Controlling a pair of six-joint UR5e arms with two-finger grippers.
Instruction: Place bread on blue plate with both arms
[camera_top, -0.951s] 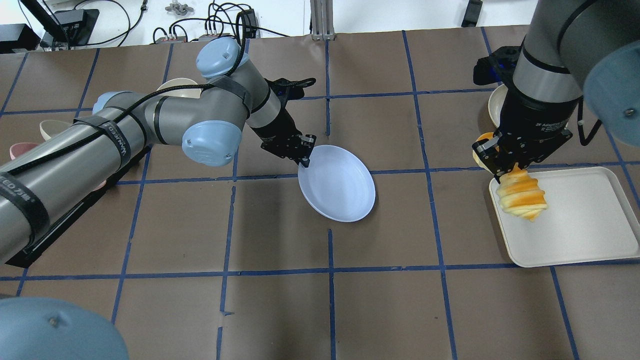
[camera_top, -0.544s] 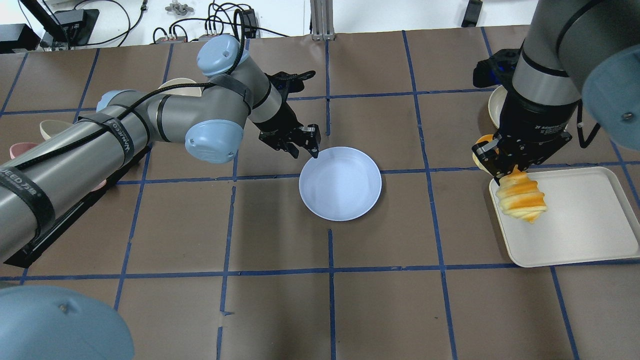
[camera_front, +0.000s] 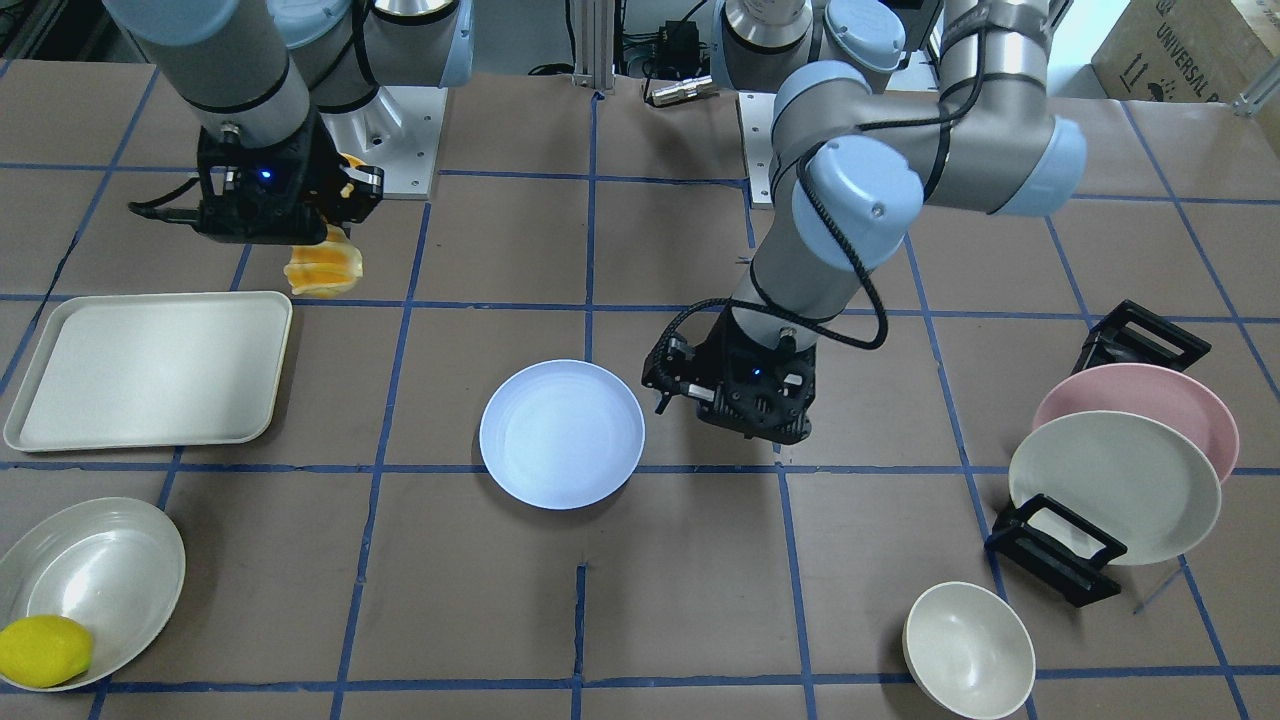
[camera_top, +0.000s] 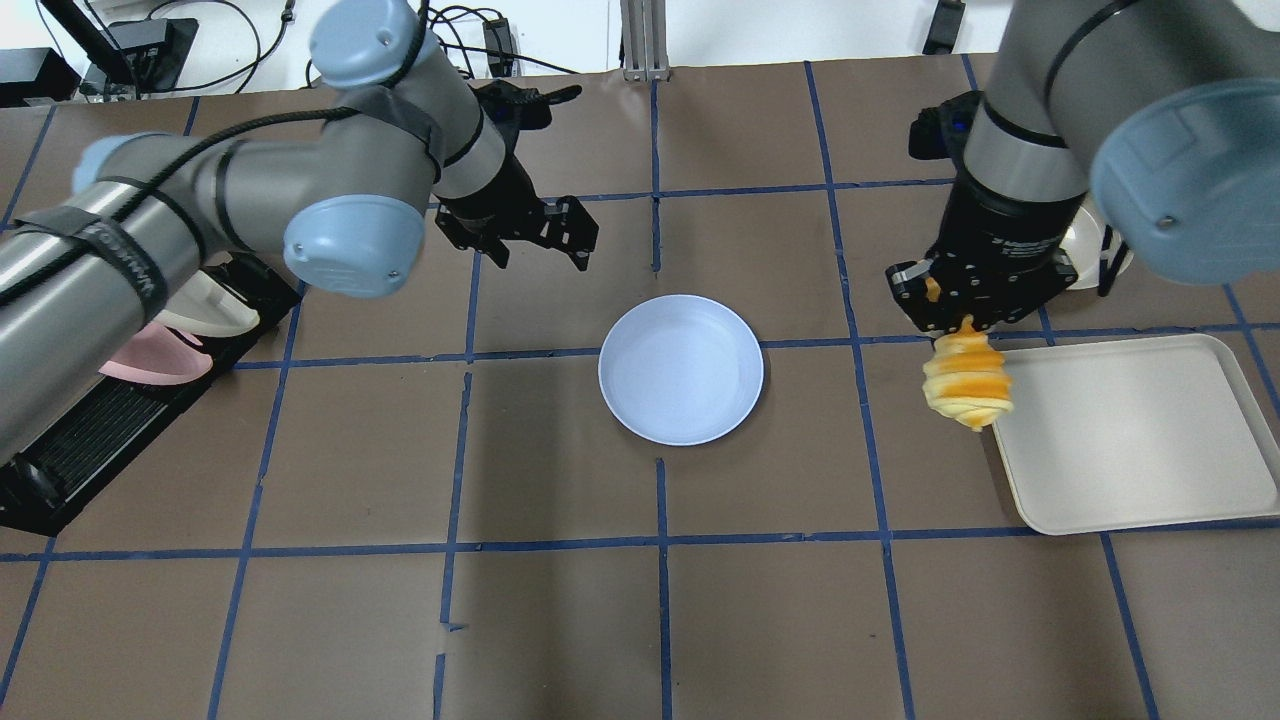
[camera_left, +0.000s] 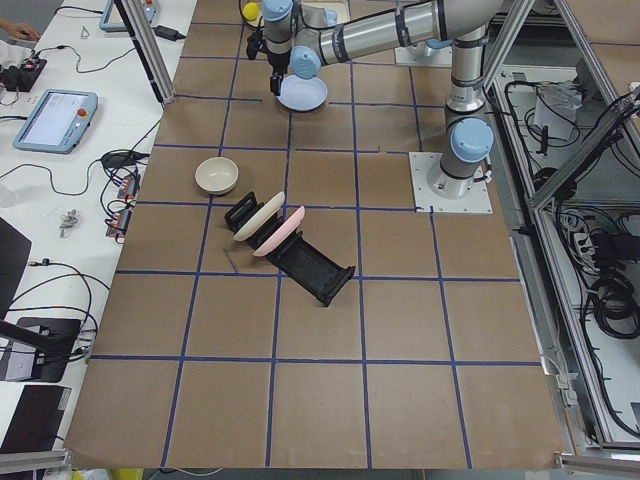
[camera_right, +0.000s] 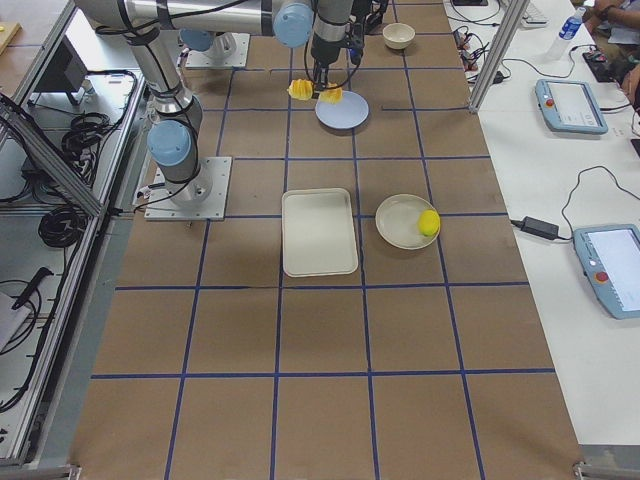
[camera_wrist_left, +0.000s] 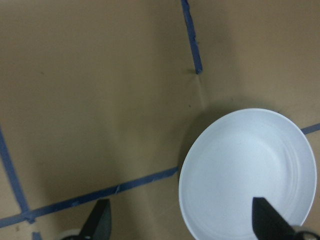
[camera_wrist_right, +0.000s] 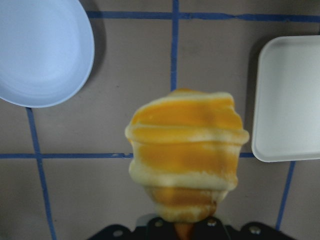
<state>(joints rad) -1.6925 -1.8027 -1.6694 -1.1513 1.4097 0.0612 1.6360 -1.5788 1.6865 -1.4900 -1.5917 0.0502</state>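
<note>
Bread (camera_top: 967, 385) hung in the overhead view at centre right, pinched at its upper tip by the right end effector (camera_top: 962, 318), clear of the counter (camera_top: 780, 620) and just off the left edge of the cream tray (camera_top: 1130, 440). The blue plate (camera_top: 681, 368) lay empty at frame centre, well apart from the loaf. The left end effector (camera_top: 541, 243) hovered above and to the left of the plate, fingers spread wide and holding nothing.

Facing the robot, the loaf showed at upper left and the plate at centre.

From the right wrist, the loaf filled the middle, with the plate at upper left and the tray at right.

From the left wrist, the plate sat at lower right between widely parted fingertips.

Judging by this, the carry was under way. The next move called for bringing the loaf over the plate, lowering it, then releasing.
</note>
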